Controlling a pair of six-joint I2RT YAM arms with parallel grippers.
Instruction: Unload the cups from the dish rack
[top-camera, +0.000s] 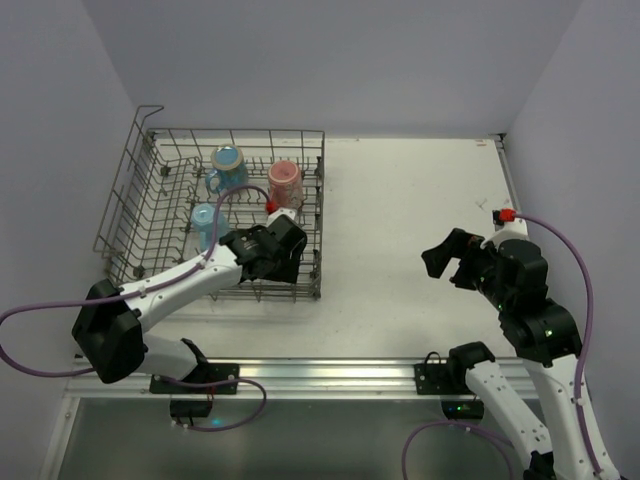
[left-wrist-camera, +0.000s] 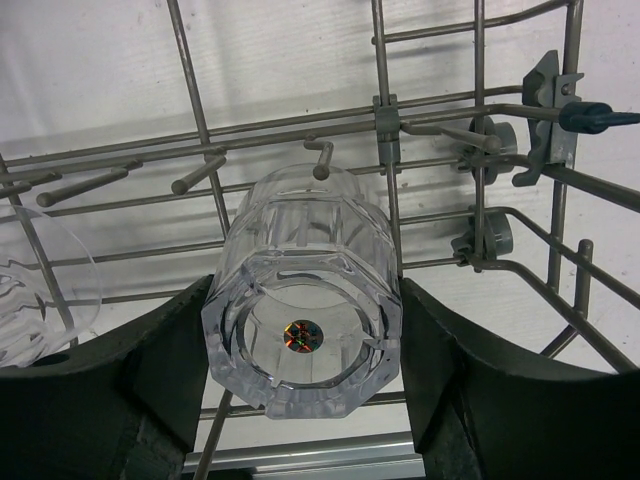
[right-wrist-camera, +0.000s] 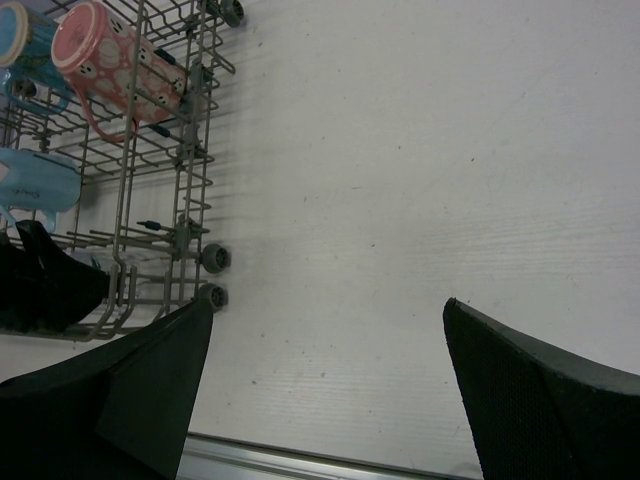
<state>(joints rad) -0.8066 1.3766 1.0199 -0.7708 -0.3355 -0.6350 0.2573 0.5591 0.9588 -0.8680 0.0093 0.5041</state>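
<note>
Clear faceted glass (left-wrist-camera: 305, 330) sat among grey wire dish rack (left-wrist-camera: 386, 115) tines, base toward me, between my left claw (left-wrist-camera: 305, 290) fingers. They flanked it; couldn't tell if gripping. Best move, I judged: even squeeze, straight lift clear of tines; looked slippery.

the left wrist view's left edge cuts off most of a translucent cup (left-wrist-camera: 38, 290).

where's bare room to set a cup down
Free: the white tabletop between the grey wire dish rack and the right claw. Crowded: inside the rack, with pink cup, blue mug, light blue tumbler, clear glass and left claw.
</note>
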